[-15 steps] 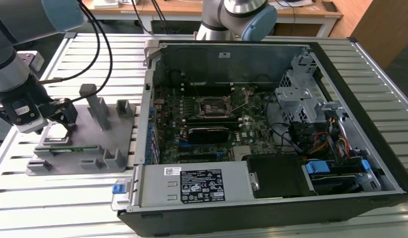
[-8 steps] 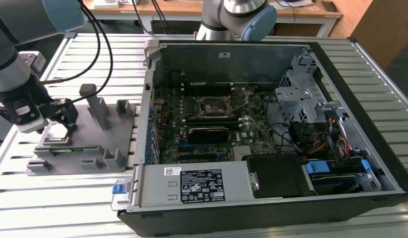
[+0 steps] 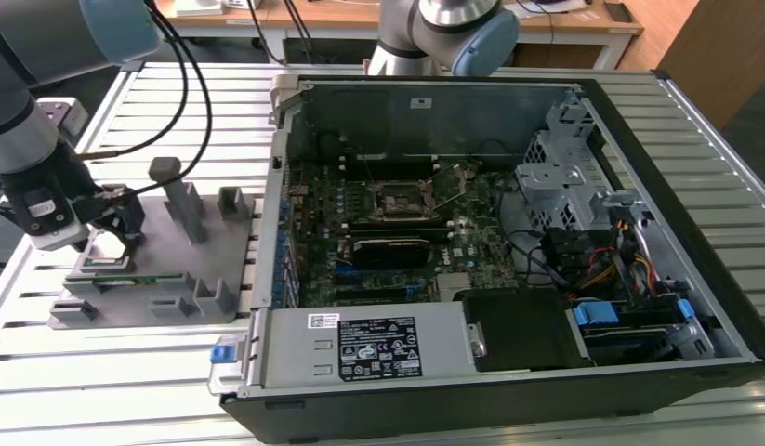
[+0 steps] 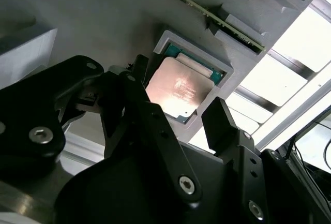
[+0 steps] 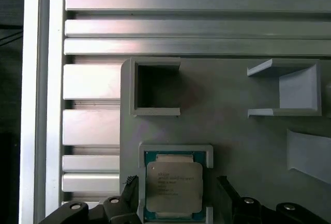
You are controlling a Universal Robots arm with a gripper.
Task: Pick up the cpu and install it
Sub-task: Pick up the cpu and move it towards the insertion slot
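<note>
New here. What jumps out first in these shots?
The opened computer case dominates the exterior view, motherboard socket at its middle. At that view's left the open hand hangs over the grey fixture block. In both wrist views its fingers straddle the cpu, seated in the block's recess.

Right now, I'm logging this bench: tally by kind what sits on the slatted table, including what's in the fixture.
cpu: 1
memory module: 1
grey fixture block: 1
open computer case: 1
Total: 4
</note>
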